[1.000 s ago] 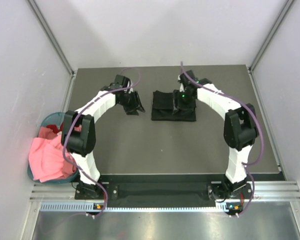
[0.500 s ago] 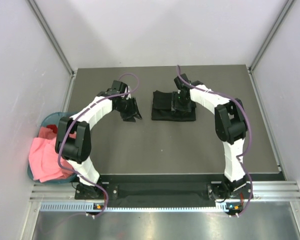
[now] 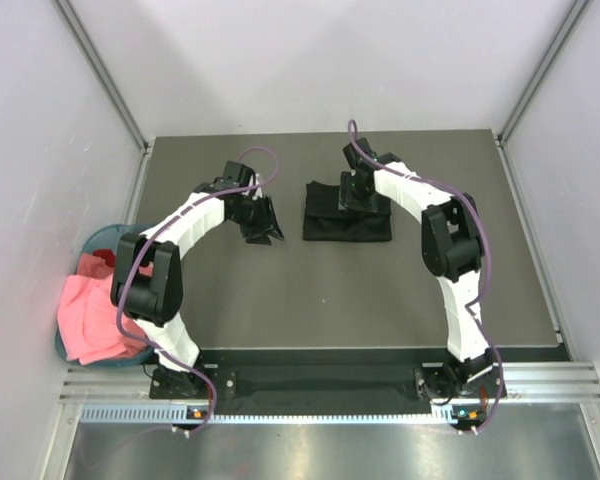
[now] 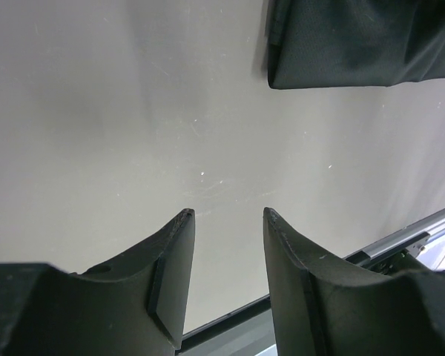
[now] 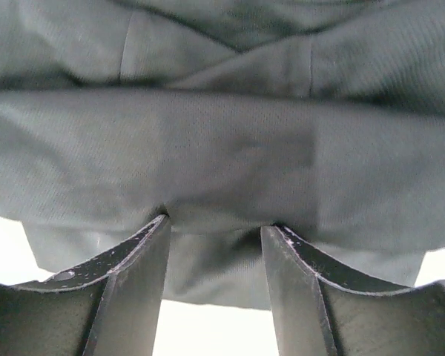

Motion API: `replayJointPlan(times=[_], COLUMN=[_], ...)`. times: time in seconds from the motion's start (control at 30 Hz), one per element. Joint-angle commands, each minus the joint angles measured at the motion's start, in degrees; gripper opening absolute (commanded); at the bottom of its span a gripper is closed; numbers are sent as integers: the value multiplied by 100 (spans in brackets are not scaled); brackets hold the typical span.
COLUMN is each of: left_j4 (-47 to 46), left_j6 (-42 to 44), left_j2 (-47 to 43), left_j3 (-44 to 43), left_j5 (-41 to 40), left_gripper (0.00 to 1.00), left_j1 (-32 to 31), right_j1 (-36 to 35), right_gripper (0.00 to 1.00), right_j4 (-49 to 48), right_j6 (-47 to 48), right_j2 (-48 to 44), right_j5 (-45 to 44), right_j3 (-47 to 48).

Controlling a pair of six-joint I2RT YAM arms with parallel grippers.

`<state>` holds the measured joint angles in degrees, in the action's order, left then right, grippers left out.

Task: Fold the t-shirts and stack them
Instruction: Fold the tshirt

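**Top, left wrist and right wrist views.** The black t-shirt (image 3: 330,225) lies folded into a flat rectangle on the table (image 3: 330,300), toward 12 o'clock from the table's middle. The pink t-shirt (image 3: 92,320) and the red t-shirt (image 3: 105,262) are heaped unfolded in the teal basket (image 3: 98,235), off the table's edge at 9 o'clock.

My left fingers (image 4: 170,274) stand parted and empty over bare table. The black shirt's corner shows at 1 o'clock in that wrist view, near but apart from them.

My right fingers (image 5: 133,282) are also parted, with their tips at the folded flap's edge across the shirt's middle. I cannot tell whether cloth is pinched between them.

I judge the shirt light, limp and easily dragged, so any single-point lift will let the layers slide and open. The sound hold is on a folded edge, pinching through all layers, with the second arm taking the same edge further along. The basket shirts will need a seam or hem found first.
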<state>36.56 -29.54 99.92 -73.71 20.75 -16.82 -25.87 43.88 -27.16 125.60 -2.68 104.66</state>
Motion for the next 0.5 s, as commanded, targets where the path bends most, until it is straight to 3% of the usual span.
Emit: replayJointPlan(times=[0.0, 0.33, 0.47], left_j4=[80, 132, 115], left_j6=[159, 150, 106], left_j2=[45, 45, 10], left_j3=[-152, -143, -65], left_j5=[131, 157, 201], left_gripper=[47, 46, 46], left_j1=[47, 82, 82], right_j1=[-32, 117, 336], right_gripper=[53, 53, 54], right_j4=[68, -458, -494], right_j6=[88, 491, 633], right_j2=[245, 693, 1045], right_j5=[-207, -874, -691], right_j3=[449, 1591, 2513])
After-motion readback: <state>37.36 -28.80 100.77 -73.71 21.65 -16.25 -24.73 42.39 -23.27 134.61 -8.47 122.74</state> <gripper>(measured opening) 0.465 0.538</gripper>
